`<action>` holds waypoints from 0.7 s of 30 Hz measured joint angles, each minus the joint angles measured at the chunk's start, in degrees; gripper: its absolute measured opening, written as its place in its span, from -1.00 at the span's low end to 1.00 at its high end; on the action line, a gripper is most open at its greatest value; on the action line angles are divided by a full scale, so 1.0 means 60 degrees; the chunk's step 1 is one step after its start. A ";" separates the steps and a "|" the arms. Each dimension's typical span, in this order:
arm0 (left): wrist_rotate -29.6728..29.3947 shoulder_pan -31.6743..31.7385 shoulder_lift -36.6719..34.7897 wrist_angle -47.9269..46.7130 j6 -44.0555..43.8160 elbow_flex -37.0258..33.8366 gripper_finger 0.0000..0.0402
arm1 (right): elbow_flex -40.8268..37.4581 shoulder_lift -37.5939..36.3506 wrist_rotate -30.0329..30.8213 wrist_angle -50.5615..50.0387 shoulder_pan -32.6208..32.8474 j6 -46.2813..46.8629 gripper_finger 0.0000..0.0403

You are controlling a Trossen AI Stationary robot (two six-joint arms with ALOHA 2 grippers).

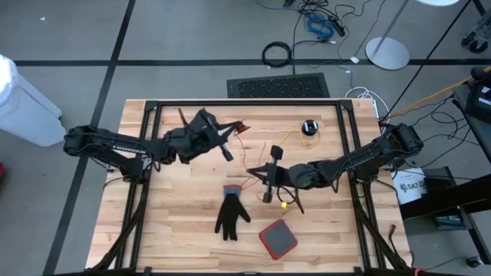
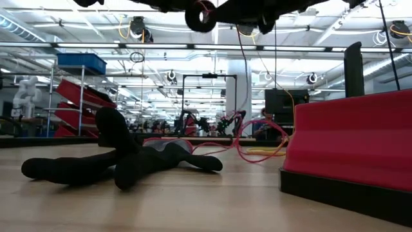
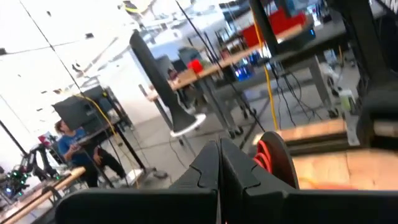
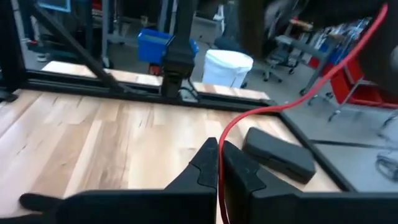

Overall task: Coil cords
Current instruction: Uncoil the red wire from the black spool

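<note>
The wooden table [image 1: 192,238] fills the middle of the high view. The left hand [image 1: 227,150] sits in the upper centre of it, fingers [image 3: 205,171] pressed together, a red cord beside them in its wrist view. The right hand [image 1: 268,192] is at centre, clamped shut on a thin red cord [image 4: 273,106]. Below lie a black glove [image 1: 231,213] and a red pad [image 1: 278,238]. The cords [image 1: 285,146] trail at upper centre, toward a black puck [image 1: 309,127].

The red block [image 2: 351,145] is cut off at the low view's right edge. The cords [image 1: 265,157] show plainly overhead.
</note>
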 joint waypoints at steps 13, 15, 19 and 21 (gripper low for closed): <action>0.2574 -0.0047 0.0000 0.0390 -0.2026 0.0004 -1.00 | 0.0000 -0.0031 0.1994 -0.3101 -0.0932 0.2168 -1.00; 0.2645 -0.0047 0.0000 -0.0141 -0.2035 0.0004 -1.00 | 0.0000 -0.0123 0.2640 -0.3240 -0.0915 0.2244 -1.00; 0.2256 -0.0047 -0.0051 -0.1669 -0.1501 0.0004 -1.00 | 0.0000 -0.0489 0.3675 -0.3170 -0.0614 0.1977 -1.00; 0.1628 -0.0045 -0.0055 -0.2308 -0.1007 0.0004 -1.00 | 0.0000 -0.0656 0.3887 -0.2981 -0.0381 0.1688 -1.00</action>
